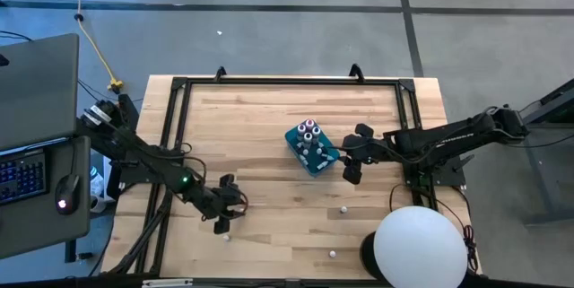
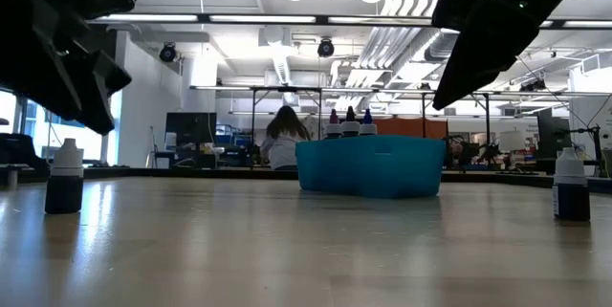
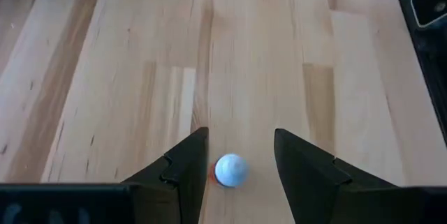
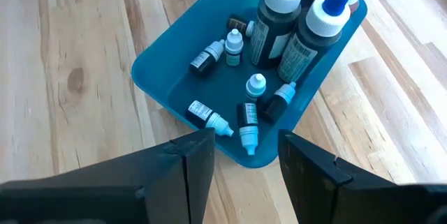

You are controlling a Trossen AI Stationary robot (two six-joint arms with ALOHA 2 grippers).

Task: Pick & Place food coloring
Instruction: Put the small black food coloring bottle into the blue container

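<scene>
Left gripper (image 1: 224,221) hangs low over the bench (image 1: 269,126), well away from the teal box (image 1: 311,149) toward the near-left corner, fingers spread around a small bottle (image 3: 230,169) with a whitish cap. The bottle stands upright between the fingertips, apparently untouched by either. Right gripper (image 1: 348,164) hovers just beside the teal box, on its right, fingers also spread and holding nothing.

Most of the food coloring sits in that box: a few taller bottles (image 4: 293,21) with blue, dark and pink tops stand at one end, and several tiny ones (image 4: 241,105) lie loose on its floor. Two more small bottles (image 1: 342,208) stand alone on the bench, near the box's front-right side.

Judging by its look, the bottle under the left gripper is very light, smooth plastic, narrow and easy to tip or squirt out sideways. A centred pinch on the body just below the cap seems safest, with gentle closing force.
</scene>
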